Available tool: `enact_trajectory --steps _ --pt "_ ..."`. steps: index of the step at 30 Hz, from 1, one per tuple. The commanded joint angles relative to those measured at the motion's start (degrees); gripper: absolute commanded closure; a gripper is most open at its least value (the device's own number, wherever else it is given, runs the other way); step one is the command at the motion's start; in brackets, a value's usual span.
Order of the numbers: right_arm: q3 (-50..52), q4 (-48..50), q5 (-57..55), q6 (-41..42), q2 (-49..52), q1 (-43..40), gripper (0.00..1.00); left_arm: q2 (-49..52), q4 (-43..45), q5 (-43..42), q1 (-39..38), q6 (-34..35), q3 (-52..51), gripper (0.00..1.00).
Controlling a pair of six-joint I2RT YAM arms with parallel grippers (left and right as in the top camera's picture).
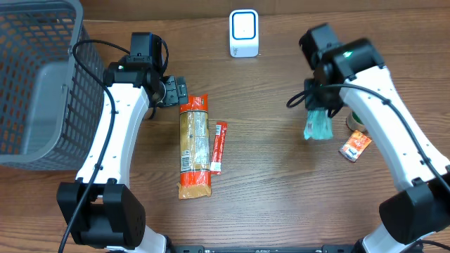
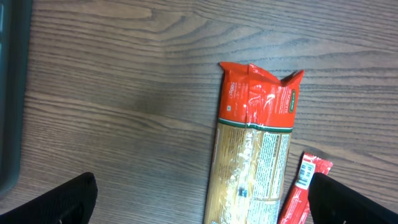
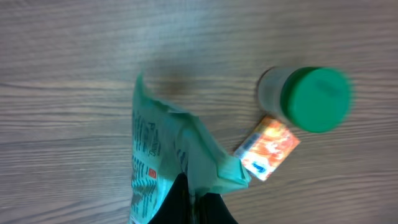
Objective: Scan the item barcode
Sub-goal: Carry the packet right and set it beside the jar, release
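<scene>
Wood table [image 1: 267, 190]: L fingers [image 2: 56, 202] wide near pasta pack [image 1: 194, 144], R fingers [image 3: 180, 204] tight on green packet [image 3: 158, 158].

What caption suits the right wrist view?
Shut right gripper holds a green packet near a green-lidded jar and orange sachet.

Crumpled green packet [image 1: 318, 127] is pinched at one end, apart from white scanner [image 1: 244, 33].
</scene>
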State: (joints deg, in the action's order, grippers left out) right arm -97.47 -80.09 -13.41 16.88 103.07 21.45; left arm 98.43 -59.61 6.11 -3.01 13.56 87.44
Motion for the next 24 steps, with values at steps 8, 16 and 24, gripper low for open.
enact_trajectory --steps 8,16,24 --pt "23.5 19.2 1.5 0.7 -0.3 -0.3 0.97 -0.7 0.0 0.4 0.0 -0.3 0.9 0.00" --pt "25.4 22.8 -4.2 -0.4 -0.6 -0.2 0.69 -0.7 0.0 0.4 0.0 -0.3 0.9 0.00" --pt "23.9 23.6 10.2 3.6 -0.8 -0.2 0.65 -0.7 0.0 0.4 0.0 -0.3 0.9 0.00"
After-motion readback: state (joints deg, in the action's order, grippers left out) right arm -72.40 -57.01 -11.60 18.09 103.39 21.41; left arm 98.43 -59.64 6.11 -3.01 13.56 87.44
